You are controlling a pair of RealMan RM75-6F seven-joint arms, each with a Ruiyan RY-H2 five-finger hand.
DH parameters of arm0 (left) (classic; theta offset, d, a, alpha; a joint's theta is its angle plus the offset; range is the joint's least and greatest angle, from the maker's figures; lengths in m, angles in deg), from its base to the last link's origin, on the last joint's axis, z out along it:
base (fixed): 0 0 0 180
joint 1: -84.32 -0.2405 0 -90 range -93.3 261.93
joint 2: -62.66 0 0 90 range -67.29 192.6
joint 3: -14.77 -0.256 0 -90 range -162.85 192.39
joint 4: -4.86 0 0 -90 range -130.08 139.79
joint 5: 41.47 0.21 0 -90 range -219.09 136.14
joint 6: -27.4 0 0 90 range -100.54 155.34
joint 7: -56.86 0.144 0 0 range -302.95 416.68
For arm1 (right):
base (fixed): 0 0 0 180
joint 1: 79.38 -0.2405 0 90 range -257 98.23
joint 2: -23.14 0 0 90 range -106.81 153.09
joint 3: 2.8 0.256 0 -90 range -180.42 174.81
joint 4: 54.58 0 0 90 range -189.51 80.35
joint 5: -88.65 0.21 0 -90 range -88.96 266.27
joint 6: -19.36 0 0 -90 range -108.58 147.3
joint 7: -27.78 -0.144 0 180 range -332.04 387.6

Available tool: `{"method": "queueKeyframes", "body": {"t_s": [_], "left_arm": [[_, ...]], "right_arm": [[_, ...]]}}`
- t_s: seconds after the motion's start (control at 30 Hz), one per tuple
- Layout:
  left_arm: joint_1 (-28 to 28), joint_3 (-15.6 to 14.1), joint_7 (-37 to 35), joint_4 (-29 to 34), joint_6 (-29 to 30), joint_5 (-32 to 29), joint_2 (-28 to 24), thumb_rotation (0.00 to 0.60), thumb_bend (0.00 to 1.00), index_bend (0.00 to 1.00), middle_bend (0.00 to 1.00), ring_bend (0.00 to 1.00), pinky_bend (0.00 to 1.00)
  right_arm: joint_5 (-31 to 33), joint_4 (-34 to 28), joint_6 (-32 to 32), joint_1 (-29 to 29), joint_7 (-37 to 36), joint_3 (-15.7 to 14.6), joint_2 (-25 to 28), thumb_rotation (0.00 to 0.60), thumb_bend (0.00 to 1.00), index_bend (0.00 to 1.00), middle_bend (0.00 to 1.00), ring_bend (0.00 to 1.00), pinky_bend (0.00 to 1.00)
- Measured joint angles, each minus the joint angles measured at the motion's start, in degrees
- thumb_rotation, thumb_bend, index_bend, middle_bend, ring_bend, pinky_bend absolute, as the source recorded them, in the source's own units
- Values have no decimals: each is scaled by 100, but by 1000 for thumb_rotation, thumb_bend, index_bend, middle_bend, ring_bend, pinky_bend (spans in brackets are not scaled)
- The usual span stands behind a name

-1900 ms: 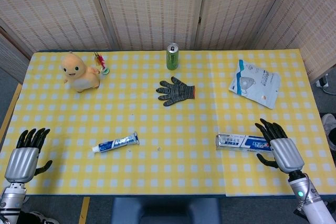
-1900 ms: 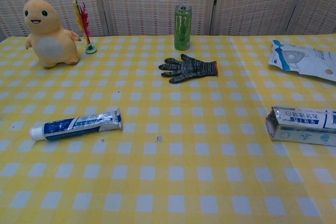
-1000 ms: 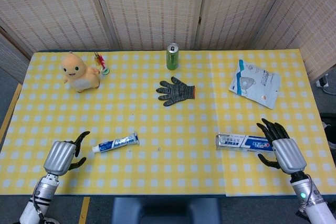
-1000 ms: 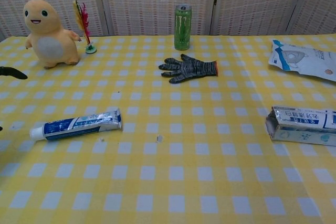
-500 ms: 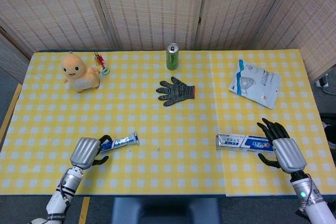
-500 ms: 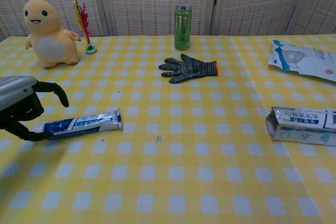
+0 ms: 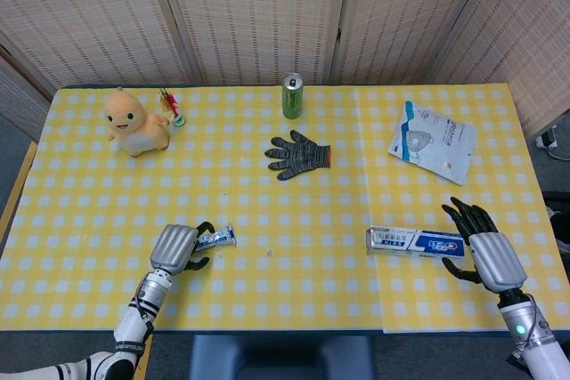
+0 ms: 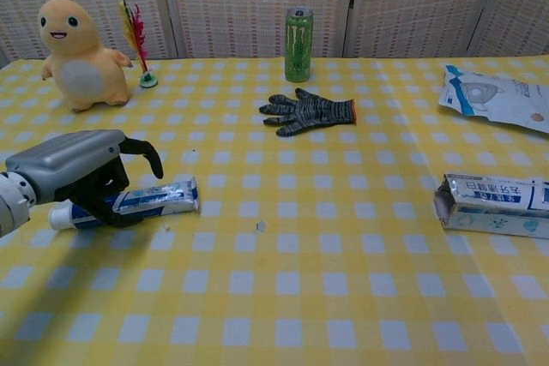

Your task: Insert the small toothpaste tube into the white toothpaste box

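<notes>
On the yellow-and-white checked tabletop (image 8: pixel 343 212), the pickup step is in hand. The white rectangular toothpaste box (image 7: pixel 414 241) lies well right of the small blue-and-white toothpaste tube (image 8: pixel 129 203). The left hand (image 8: pixel 73 173) arches over it, fingers (image 8: pixel 141 150) curled around, apparently not yet clamped. The right hand (image 7: pixel 485 255) waits spread just beyond the box. Next: close and lift.

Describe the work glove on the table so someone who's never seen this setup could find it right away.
On the yellow checked tablecloth, look toward the far edge for the green drink can. Just in front of it, slightly right, lies the work glove, flat, fingers pointing left. It is the only dark grey knitted item, with an orange cuff.
</notes>
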Motion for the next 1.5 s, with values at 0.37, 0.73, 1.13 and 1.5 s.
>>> {"method": "queueKeyframes", "body": {"t_s": [0.37,0.73,1.13,1.5], "left_arm": [[308,159,195,-335,-116,-498,226,600,269,401,1000,1000,1000],[596,189,149,-714,-353,-771,416,600,269,416,1000,1000,1000],[752,122,-6,-1007,-382,-800,611,600,466,654,1000,1000,1000],[612,186,-1017,-340,-385,-655,267,600,712,881,1000,1000,1000]], "right_arm": [[121,71,-93,-39,-85,62,0,600,335,0,0,0,0],[216,96,-120,-36,-140,105,16,600,335,0,0,0,0],[289,94,-141,-24,-145,134,32,600,335,0,0,0,0],[208,33,-174,-33,-112,87,35,600,335,0,0,0,0]]}}
